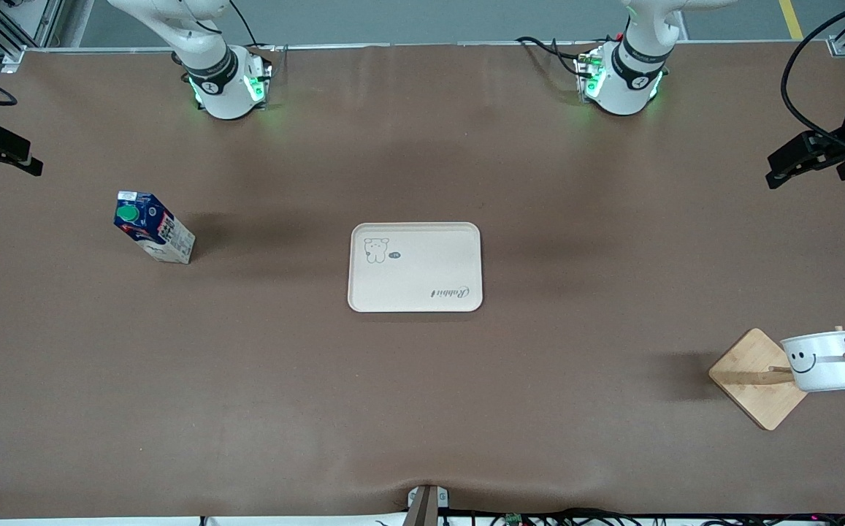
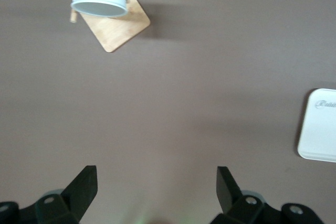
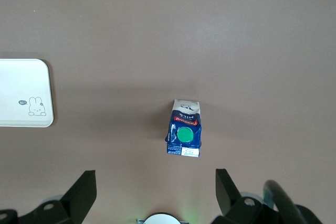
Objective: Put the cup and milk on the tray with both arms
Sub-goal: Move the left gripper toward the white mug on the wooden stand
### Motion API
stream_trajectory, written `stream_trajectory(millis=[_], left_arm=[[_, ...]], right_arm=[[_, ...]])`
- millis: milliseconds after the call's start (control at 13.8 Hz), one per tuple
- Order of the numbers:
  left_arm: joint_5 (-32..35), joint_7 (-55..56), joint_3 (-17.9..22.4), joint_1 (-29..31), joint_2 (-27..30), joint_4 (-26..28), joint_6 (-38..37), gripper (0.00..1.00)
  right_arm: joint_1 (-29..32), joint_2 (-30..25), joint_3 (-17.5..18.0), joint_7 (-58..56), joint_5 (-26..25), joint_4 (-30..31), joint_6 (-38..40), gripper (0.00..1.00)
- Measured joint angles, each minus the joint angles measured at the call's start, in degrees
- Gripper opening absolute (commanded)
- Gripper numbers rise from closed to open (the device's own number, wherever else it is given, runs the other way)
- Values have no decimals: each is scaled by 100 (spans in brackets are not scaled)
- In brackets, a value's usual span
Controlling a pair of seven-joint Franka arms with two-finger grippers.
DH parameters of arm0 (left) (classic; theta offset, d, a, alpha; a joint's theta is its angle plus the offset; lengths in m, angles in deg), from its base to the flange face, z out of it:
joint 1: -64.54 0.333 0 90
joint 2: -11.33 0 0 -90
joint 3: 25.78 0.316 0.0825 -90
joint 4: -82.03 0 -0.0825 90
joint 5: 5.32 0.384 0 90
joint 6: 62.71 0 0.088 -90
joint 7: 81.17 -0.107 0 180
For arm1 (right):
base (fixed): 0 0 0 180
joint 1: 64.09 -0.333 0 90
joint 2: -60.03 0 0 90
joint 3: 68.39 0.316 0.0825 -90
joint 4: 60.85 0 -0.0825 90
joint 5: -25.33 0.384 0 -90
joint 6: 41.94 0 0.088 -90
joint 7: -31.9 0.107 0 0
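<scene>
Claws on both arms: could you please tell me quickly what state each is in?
Left claw: open, holding nothing, over bare table.
Right claw: open, holding nothing, above the milk.

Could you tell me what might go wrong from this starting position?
The cup hangs by its handle on a peg of the wooden stand; lifting it at an angle could snag it or tip the stand. The milk is tall and narrow, so an off-centre grip by the open right gripper might topple it.
</scene>
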Motion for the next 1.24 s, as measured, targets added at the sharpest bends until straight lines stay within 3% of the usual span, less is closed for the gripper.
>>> stream_trajectory(millis=[291, 799, 1235], left_arm=[[164, 1, 9, 36, -83, 6, 331, 100], [365, 8, 20, 179, -788, 5, 1307, 100], [599, 8, 20, 178, -1165, -267, 1460, 100]], right_arm=[[0, 52, 2, 0, 14, 0, -1, 100], [-18, 169, 24, 0, 29, 0, -15, 100], [-21, 221, 34, 0, 30, -1, -30, 100]])
